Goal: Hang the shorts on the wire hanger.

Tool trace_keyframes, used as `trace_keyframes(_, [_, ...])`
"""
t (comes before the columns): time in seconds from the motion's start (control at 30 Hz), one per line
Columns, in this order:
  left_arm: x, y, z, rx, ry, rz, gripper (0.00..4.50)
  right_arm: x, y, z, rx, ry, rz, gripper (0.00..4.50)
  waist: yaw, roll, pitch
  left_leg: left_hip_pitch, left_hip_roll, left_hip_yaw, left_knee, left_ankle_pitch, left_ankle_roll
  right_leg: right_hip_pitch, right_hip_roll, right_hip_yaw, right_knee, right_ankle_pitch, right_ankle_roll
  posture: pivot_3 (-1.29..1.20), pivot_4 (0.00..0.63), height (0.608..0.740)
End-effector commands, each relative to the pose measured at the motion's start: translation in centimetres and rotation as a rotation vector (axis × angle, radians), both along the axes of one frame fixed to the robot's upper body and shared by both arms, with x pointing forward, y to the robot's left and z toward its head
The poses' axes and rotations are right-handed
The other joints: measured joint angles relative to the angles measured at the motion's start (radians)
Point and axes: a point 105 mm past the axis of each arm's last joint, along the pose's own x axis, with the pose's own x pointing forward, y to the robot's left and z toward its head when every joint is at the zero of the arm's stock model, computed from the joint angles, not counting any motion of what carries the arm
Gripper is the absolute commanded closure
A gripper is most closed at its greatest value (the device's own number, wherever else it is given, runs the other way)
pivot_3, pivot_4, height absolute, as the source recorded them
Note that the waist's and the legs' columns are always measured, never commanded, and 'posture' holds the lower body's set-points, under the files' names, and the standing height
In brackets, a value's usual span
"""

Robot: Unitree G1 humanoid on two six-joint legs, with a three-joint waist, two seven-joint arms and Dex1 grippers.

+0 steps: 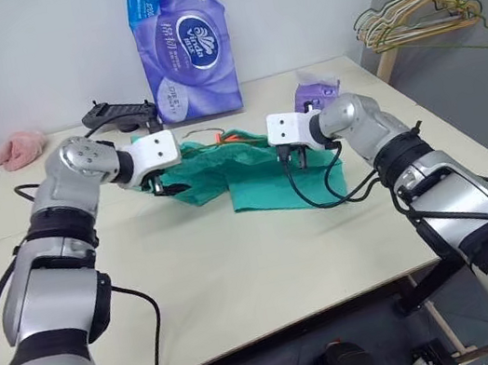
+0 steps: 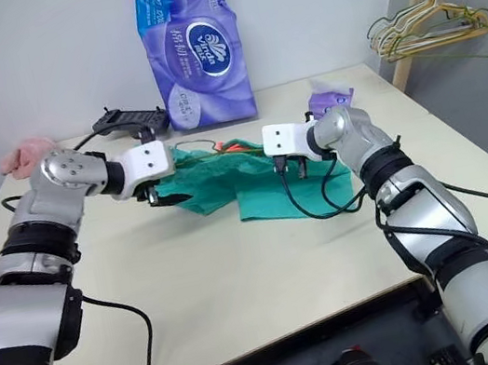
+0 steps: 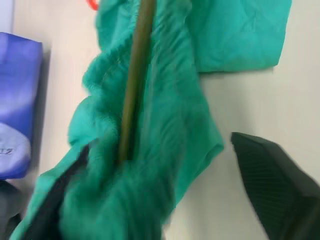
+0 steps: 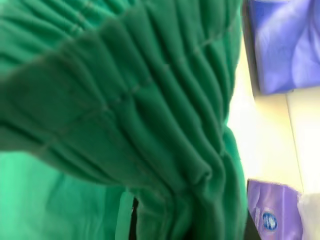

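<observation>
Hanging limp above the pale bench (image 1: 242, 277), draping over the wire hanger (image 3: 134, 85), soft light shorts (image 1: 252, 176) probably bunching easily, so pinching that gathered waistband: right pincer (image 1: 294, 160) clamping it, left pincer (image 1: 162, 187) gaping wide, gripping nothing.

Layout on the desk

The shorts (image 1: 251, 167) hung above the centre of the desk (image 1: 240, 268), with the wire hanger (image 3: 134, 85) lying along them. The left gripper (image 1: 162, 187) stood at their 9 o'clock edge, the right gripper (image 1: 295, 160) at their 3 o'clock side. A tissue pack (image 1: 182, 47) stood upright at 12 o'clock behind them, a controller (image 1: 119, 116) at 11 o'clock, a fluffy cloth (image 1: 19, 148) far out at 10 o'clock, a small packet (image 1: 316, 92) at 2 o'clock. Off the desk at 2 o'clock, hangers (image 1: 419, 19) hung on a rack (image 1: 402, 8).
</observation>
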Motion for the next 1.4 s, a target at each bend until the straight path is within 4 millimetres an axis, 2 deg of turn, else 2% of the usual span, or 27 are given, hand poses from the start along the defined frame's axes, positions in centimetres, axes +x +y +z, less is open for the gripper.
trace_keyframes(0.03, [-0.5,0.0,3.9,-0.043,-0.109,-0.057,0.01,0.4,-1.7,0.9,0.035,-0.026,-0.042,4.50,0.001,0.000,0.000,0.000,0.000,0.000,0.000,0.000,0.000,0.000,0.000,0.000,0.000,0.000,0.000,0.01,0.019,0.740])
trace_keyframes(0.2, [-1.5,0.7,5.7,-0.091,-0.139,-0.067,0.01,0.2,-4.0,-0.3,0.019,0.002,-0.084,4.50,-0.001,0.000,0.000,0.000,0.000,0.000,0.000,0.000,0.000,0.000,0.000,0.000,0.000,0.000,0.000,0.01,0.017,0.740])
trace_keyframes(0.33, [-3.1,0.4,6.4,-0.232,-0.112,-0.110,0.01,-0.1,-6.5,-1.1,0.025,0.030,-0.138,4.50,-0.001,0.000,0.000,0.000,0.000,0.001,0.000,0.000,0.000,0.000,0.000,0.000,0.000,0.000,0.000,0.02,0.012,0.740])
trace_keyframes(0.43, [-6.1,-1.5,4.8,-0.561,0.130,-0.150,0.01,-1.0,-10.5,-1.7,0.141,0.108,-0.276,4.50,0.003,0.004,-0.003,0.000,0.000,0.000,0.000,0.000,0.000,0.001,0.000,0.001,0.001,0.000,0.000,0.01,0.012,0.740])
trace_keyframes(0.5, [-7.3,-2.7,3.5,-0.658,0.211,-0.137,0.01,-1.9,-12.2,-1.9,0.230,0.153,-0.358,4.50,0.008,0.004,-0.003,-0.001,0.000,0.000,0.001,0.000,0.000,0.001,0.000,0.001,0.000,0.000,0.000,0.00,0.012,0.740])
trace_keyframes(0.6, [-8.1,-5.8,2.7,-0.863,0.275,-0.124,0.01,-4.5,-15.2,-2.0,0.421,0.233,-0.523,4.50,0.025,0.004,-0.003,0.000,0.000,-0.001,0.002,0.000,0.001,0.004,0.000,0.000,-0.002,0.000,0.000,-0.04,0.011,0.740])
trace_keyframes(0.7, [-8.3,-7.7,2.3,-0.927,0.263,-0.105,0.01,-6.3,-16.6,-1.7,0.529,0.242,-0.640,4.50,0.024,0.005,-0.004,0.002,0.000,-0.001,0.003,0.000,0.001,0.005,0.001,0.001,-0.001,0.000,0.000,-0.07,0.008,0.740])
trace_keyframes(0.8, [-8.1,-10.9,1.3,-0.954,0.226,-0.120,0.01,-8.0,-20.5,-1.3,0.665,0.163,-0.877,4.50,0.024,0.014,-0.012,0.003,0.000,-0.001,0.003,0.000,0.001,0.006,0.001,0.001,-0.002,0.000,0.000,-0.11,0.005,0.740])
trace_keyframes(0.87, [-8.2,-13.5,0.9,-0.941,0.206,-0.162,0.01,-9.5,-24.2,-1.2,0.728,0.073,-1.084,4.50,0.026,0.016,-0.015,0.004,0.000,0.000,0.002,0.000,0.001,0.008,0.001,0.002,-0.004,0.000,0.000,-0.13,0.004,0.740])
trace_keyframes(0.93, [-8.5,-15.8,0.7,-0.926,0.195,-0.216,0.01,-11.3,-27.7,-1.1,0.737,-0.024,-1.275,4.50,0.030,0.017,-0.018,0.007,-0.001,-0.002,0.002,0.000,0.001,0.012,0.001,0.000,-0.006,0.000,0.001,-0.15,0.001,0.740])
trace_keyframes(1.03, [-9.4,-18.6,1.0,-0.969,0.246,-0.304,0.01,-14.0,-31.3,-1.2,0.703,-0.126,-1.472,4.50,0.024,0.020,-0.024,0.008,-0.001,-0.002,0.001,-0.001,0.001,0.014,0.001,0.001,-0.010,0.000,0.001,-0.18,0.000,0.740])
trace_keyframes(1.13, [-10.4,-21.5,1.4,-1.001,0.279,-0.400,0.01,-16.3,-33.6,-0.9,0.740,-0.196,-1.629,4.50,0.010,0.029,-0.032,0.007,0.000,-0.001,-0.002,-0.001,0.002,0.017,0.004,0.002,-0.014,0.000,0.002,-0.21,0.000,0.740])
trace_keyframes(1.23, [-10.6,-24.6,2.2,-1.041,0.270,-0.444,0.01,-18.5,-36.1,-0.1,0.787,-0.290,-1.797,4.50,-0.005,0.036,-0.036,0.008,-0.001,0.001,-0.002,-0.003,0.005,0.019,0.007,0.003,-0.015,-0.001,0.004,-0.24,0.000,0.740])
trace_keyframes(1.33, [-10.2,-26.9,2.6,-1.048,0.243,-0.447,0.01,-19.9,-38.0,0.6,0.813,-0.365,-1.902,4.50,-0.028,0.041,-0.039,0.012,-0.001,0.002,-0.002,-0.005,0.009,0.025,0.009,0.005,-0.018,-0.003,0.008,-0.26,0.000,0.740])
trace_keyframes(1.4, [-10.0,-28.4,2.9,-1.051,0.219,-0.447,0.01,-20.5,-39.1,1.6,0.825,-0.426,-1.941,4.50,-0.044,0.043,-0.041,0.021,-0.001,0.002,-0.003,-0.010,0.017,0.035,0.011,0.005,-0.022,-0.009,0.014,-0.27,0.000,0.740])
